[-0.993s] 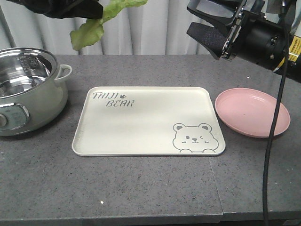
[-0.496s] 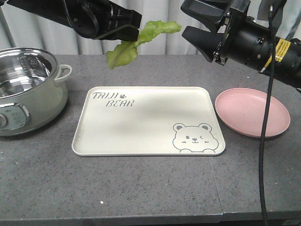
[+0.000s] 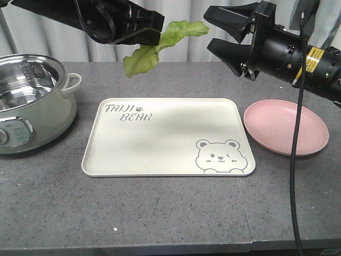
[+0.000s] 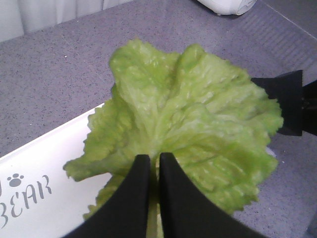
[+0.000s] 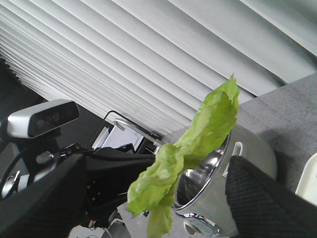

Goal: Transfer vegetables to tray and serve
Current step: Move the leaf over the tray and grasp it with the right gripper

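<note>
Front view: my left gripper [image 3: 155, 37] pinches the ruffled green lettuce leaf [image 3: 141, 57] in the air, with the smooth cream tray [image 3: 160, 138] below it. The leaf's long axis slants from upper right to lower left. My right gripper [image 3: 209, 28] gapes wide just beside the leaf's upper end.

Left wrist view: narrow black fingers [image 4: 133, 198] clamp the pale rib, and the frilly blade fans outward from them.

Right wrist view: the leaf [image 5: 198, 144] hangs between my spread fingers, tip upward.

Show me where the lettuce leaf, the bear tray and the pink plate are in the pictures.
lettuce leaf [image 4: 188, 109]: left wrist view, on the middle of the ruffled blade.
bear tray [image 3: 160, 138]: front view, on its bare middle floor.
pink plate [image 3: 285, 128]: front view, on its inner floor.
</note>
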